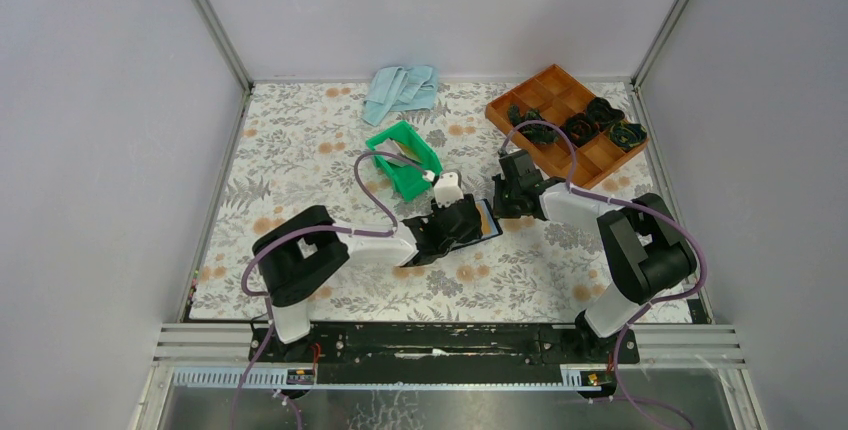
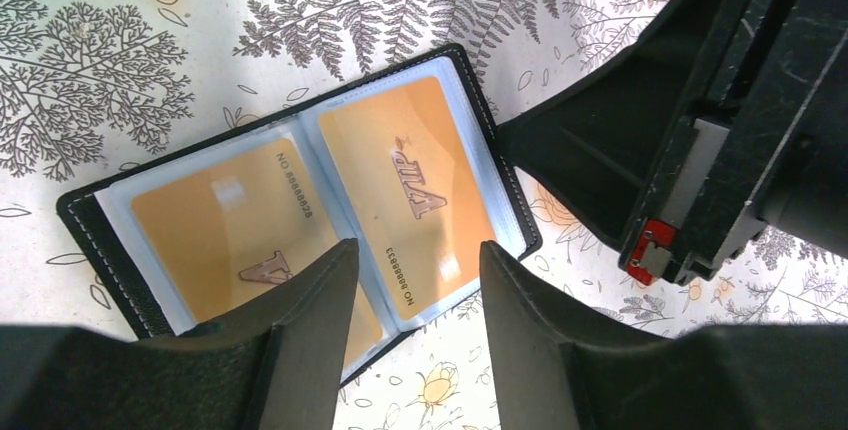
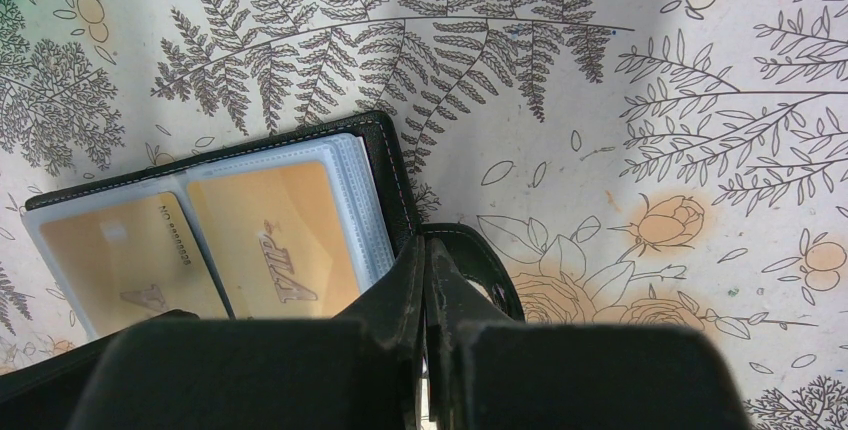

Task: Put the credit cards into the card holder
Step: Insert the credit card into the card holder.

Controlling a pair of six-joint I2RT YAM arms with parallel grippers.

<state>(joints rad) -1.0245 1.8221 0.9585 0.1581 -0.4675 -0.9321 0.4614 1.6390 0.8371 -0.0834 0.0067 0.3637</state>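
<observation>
The black card holder (image 2: 80,215) lies open on the flowered table. Two gold credit cards (image 2: 415,175) (image 2: 220,225) sit in its clear sleeves, one on each page. My left gripper (image 2: 420,260) hangs open just over the holder's near edge, with nothing between its fingers. My right gripper (image 3: 427,250) is shut. Its tips rest on the holder's closure tab (image 3: 490,260) at the right edge of the card holder (image 3: 385,165). From the top view the left gripper (image 1: 455,225) covers most of the card holder (image 1: 488,218), and the right gripper (image 1: 503,205) is beside it.
A green bin (image 1: 403,160) stands just behind the left gripper with something greyish and flat inside. A blue cloth (image 1: 400,90) lies at the back. A brown compartment tray (image 1: 565,120) with dark items sits at the back right.
</observation>
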